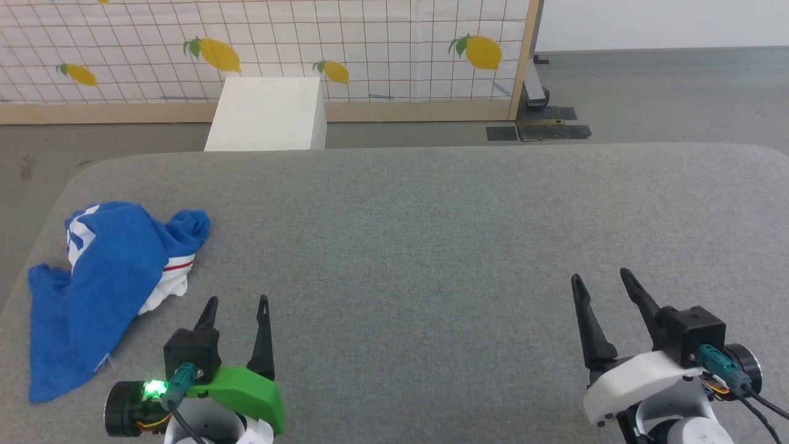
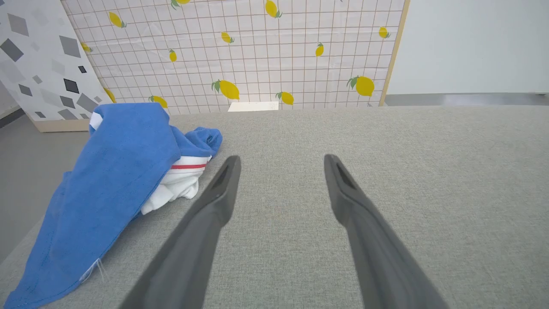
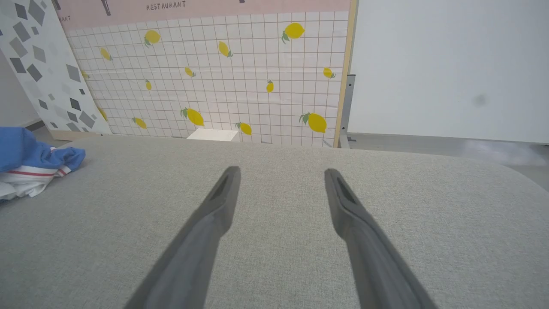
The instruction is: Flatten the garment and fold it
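On the far left of the grey padded table [image 1: 431, 246], near its rounded corner, the garment [image 1: 105, 277] lies crumpled in a heap; blue cloth drapes over the top and trails down toward the near edge; a bunched white sleeve with a red stripe pokes out on its right side; white lettering shows on the upper left fold; none of it is flattened or folded yet. Just beside the heap, to its right, the left gripper [image 1: 238, 300] sits over bare table; its two dark fingers are spread apart and grasp nothing; a green light glows at its wrist. From the left wrist view the white sleeve lies just left of the nearer fingertip, apart from it. At the near right of the table, well apart from the garment, the right gripper [image 1: 600, 275] also has its fingers released and wide, with only grey fabric between them. Beyond the table a white box [image 1: 268, 114] stands on the floor against a gridded panel [image 1: 370, 49] printed with lemons.
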